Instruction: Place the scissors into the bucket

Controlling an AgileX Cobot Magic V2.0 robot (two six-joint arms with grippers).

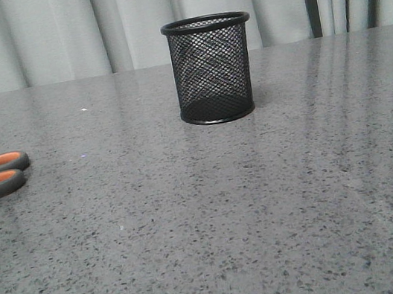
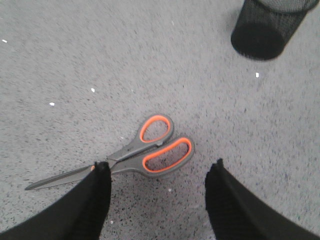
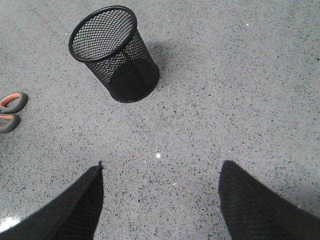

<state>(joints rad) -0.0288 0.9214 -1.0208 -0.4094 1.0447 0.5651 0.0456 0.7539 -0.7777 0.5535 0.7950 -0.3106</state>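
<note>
Scissors (image 2: 131,157) flat, handles toward bucket (image 2: 264,26)

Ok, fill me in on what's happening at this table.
Nothing is held yet. The scissors lie flat on the table, closed, well left of the upright bucket, which looks empty. The left gripper hangs open above the scissors. The right gripper is open too, over bare table near the bucket.
</note>
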